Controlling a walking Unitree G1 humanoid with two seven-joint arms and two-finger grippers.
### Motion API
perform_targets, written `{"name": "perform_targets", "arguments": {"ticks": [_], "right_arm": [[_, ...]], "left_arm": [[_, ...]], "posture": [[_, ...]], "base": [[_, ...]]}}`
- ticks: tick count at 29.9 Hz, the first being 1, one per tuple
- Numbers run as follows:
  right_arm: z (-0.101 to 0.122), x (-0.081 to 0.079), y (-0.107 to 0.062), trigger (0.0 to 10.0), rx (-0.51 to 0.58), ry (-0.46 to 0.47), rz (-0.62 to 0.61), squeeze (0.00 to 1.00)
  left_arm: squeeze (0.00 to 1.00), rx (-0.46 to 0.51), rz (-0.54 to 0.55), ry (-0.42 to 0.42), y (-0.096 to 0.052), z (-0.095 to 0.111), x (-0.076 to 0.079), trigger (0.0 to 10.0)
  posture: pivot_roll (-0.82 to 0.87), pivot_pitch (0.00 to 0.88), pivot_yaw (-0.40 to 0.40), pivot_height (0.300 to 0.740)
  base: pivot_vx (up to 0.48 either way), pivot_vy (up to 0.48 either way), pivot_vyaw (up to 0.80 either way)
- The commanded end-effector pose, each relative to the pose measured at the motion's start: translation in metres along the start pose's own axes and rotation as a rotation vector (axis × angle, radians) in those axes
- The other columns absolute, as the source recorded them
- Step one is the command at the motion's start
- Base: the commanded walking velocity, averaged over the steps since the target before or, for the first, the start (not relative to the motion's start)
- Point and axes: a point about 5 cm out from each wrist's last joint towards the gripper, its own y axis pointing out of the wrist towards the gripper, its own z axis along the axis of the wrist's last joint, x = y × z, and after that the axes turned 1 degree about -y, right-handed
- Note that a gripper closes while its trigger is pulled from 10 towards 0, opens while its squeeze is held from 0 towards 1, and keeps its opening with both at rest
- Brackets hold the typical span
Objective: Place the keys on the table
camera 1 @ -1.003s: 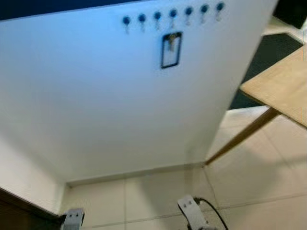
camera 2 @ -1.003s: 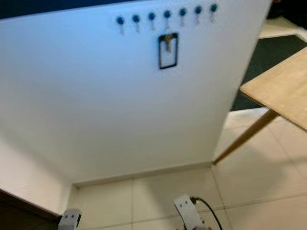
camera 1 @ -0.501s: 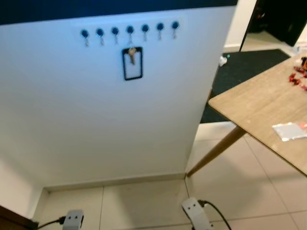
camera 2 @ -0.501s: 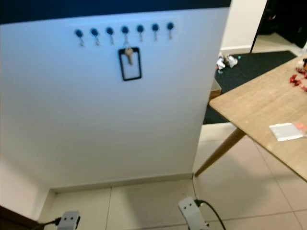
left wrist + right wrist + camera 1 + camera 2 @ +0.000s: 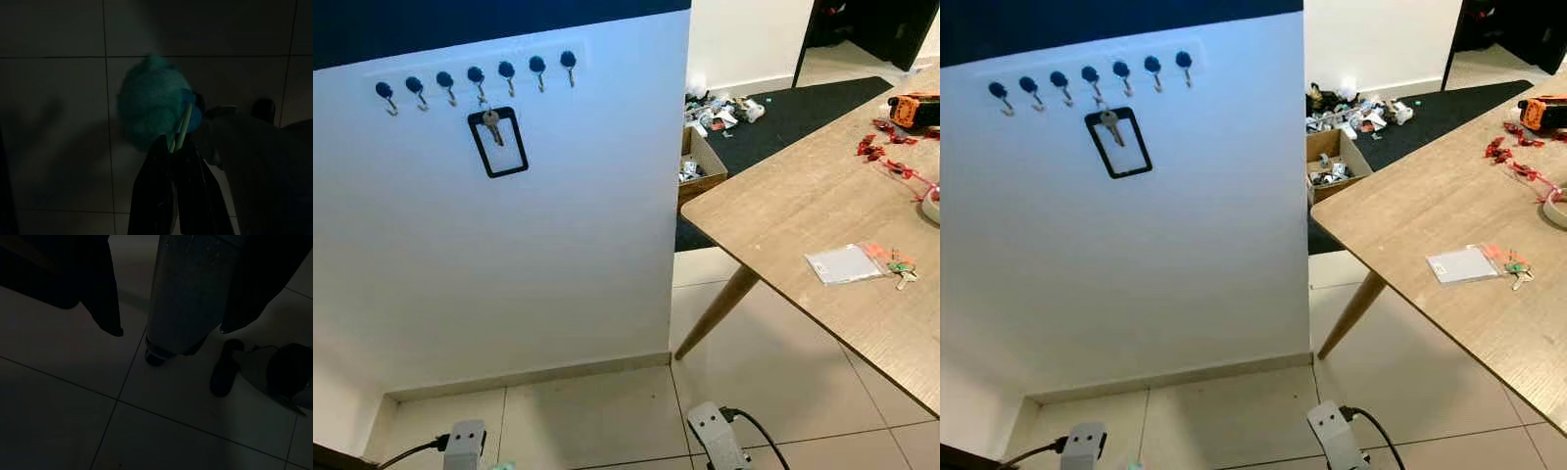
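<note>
Teal fluff fills the dim left wrist view: a fuzzy ball [image 5: 154,110] on a green strap [image 5: 183,125], and the left gripper [image 5: 173,147] has its black fingers pressed together on that strap. I take this to be the fob of the keys, though the keys themselves cannot be made out in the dark. The arm hangs low over the tiled floor [image 5: 597,421]. The right gripper [image 5: 171,328] hangs idle above the tiles with its fingers wide apart, holding nothing.

Beyond the floor stands a white wall [image 5: 558,245] with a row of blue hooks [image 5: 475,76]; one key on a black loop [image 5: 495,132] hangs there. To the right, a wooden table [image 5: 803,206] reaches in on a slanted leg, well apart from both grippers. On it lie a clear pouch [image 5: 847,262] and, just beside it, a small bunch of keys [image 5: 901,270]. Farther off are a cardboard box [image 5: 700,166] and litter [image 5: 724,106] on a dark rug.

The step in hand looks like the carry toward the table. Next, the robot needs to close on the near edge, raise the left arm above the top, and release over a bare patch of wood.
</note>
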Motion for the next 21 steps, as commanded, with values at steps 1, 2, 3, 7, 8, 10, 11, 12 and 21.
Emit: {"name": "perform_targets", "arguments": {"ticks": [1,2,3,7,8,10,11,12,21], "right_arm": [[-0.0449,-0.0188,-0.0045,10.0,-0.173,0.014,0.060,0.00],[-0.0449,-0.0188,-0.0045,10.0,-0.172,0.014,0.060,0.00],[-0.0449,-0.0187,-0.0045,10.0,-0.172,0.013,0.060,0.00],[-0.0451,-0.0186,-0.0046,10.0,-0.173,0.012,0.061,0.00],[-0.0451,-0.0185,-0.0046,10.0,-0.173,0.013,0.061,0.00],[-0.0453,-0.0185,-0.0046,10.0,-0.173,0.014,0.061,0.00],[-0.0454,-0.0184,-0.0047,10.0,-0.173,0.015,0.061,0.00],[-0.0455,-0.0184,-0.0047,10.0,-0.173,0.016,0.061,0.00],[-0.0457,-0.0190,-0.0047,10.0,-0.174,0.020,0.066,0.00]], "left_arm": [[0.00,-0.011,0.032,-0.015,-0.0033,-0.0030,-0.0111,10.0],[0.00,-0.010,0.030,-0.013,-0.0032,-0.0025,-0.0108,10.0],[0.00,-0.008,0.028,-0.013,-0.0029,-0.0019,-0.0103,10.0],[0.00,-0.008,0.022,-0.009,-0.0025,-0.0022,-0.0085,10.0],[0.00,-0.009,0.020,-0.007,-0.0023,-0.0024,-0.0078,10.0],[0.00,-0.011,0.014,-0.004,-0.0021,-0.0032,-0.0064,10.0],[0.00,-0.012,0.009,-0.002,-0.0020,-0.0036,-0.0056,10.0],[0.00,-0.013,0.006,-0.001,-0.0019,-0.0040,-0.0051,10.0],[0.00,-0.016,0.007,-0.001,-0.0022,-0.0054,-0.0056,10.0]], "posture": [[-0.09,0.064,0.103,0.740],[-0.09,0.064,0.103,0.740],[-0.09,0.064,0.103,0.740],[-0.09,0.067,0.102,0.740],[-0.09,0.067,0.102,0.740],[-0.09,0.073,0.101,0.740],[-0.09,0.073,0.101,0.740],[-0.09,0.073,0.101,0.740],[-0.09,0.080,0.101,0.740]], "base": [[0.000,0.000,0.00],[0.000,0.000,0.00],[0.255,0.000,0.00],[0.279,0.000,0.00],[0.322,0.000,0.00],[0.326,0.000,0.00],[0.345,0.000,0.00],[0.356,0.000,0.00],[0.360,0.000,0.00]]}}
